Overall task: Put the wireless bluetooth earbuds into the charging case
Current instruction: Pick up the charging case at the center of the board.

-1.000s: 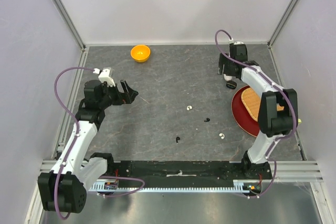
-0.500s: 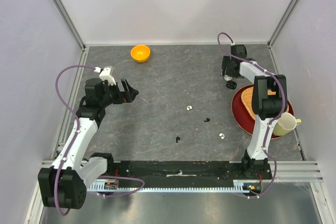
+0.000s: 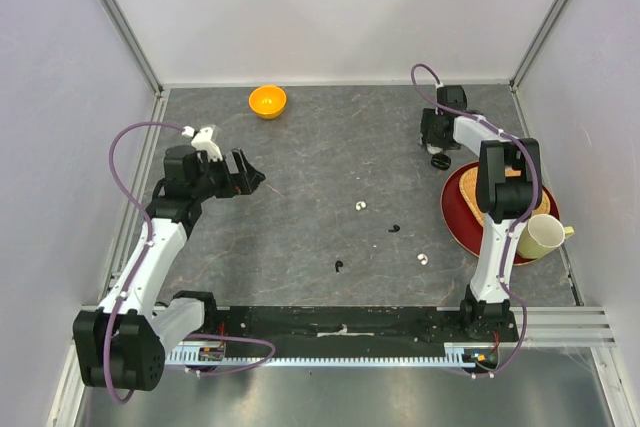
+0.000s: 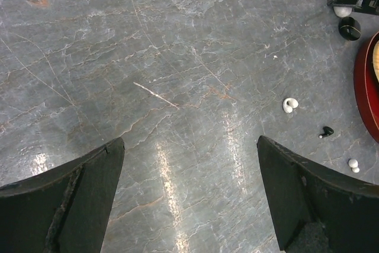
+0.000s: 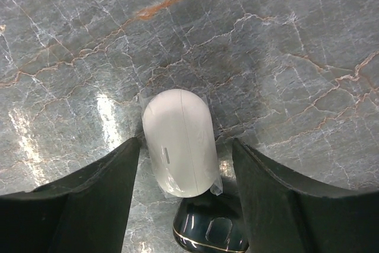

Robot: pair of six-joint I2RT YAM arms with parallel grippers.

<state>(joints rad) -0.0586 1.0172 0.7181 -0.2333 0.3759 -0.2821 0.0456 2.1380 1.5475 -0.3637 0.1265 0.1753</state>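
Note:
The black glossy charging case (image 3: 438, 160) lies by the red plate, lid closed; it also fills the bottom edge of the right wrist view as the charging case (image 5: 210, 229). My right gripper (image 3: 437, 145) is open and low over a white capsule-shaped case (image 5: 179, 143), one finger on each side of it. Earbuds lie loose mid-table: a white earbud (image 3: 360, 206), a black earbud (image 3: 395, 228), another white one (image 3: 423, 258) and another black one (image 3: 340, 267). My left gripper (image 3: 245, 179) hovers open and holds nothing; its view shows a white earbud (image 4: 289, 105) and a black earbud (image 4: 325, 131).
An orange bowl (image 3: 267, 101) stands at the back left. A red plate (image 3: 455, 217) with a tan woven piece on it lies at the right, and a pale yellow cup (image 3: 541, 235) sits at its near edge. Walls enclose the table on three sides.
The right arm has come down over the plate, uncovering the cup, and its jaws have narrowed around the white case. The left arm has shifted only slightly.

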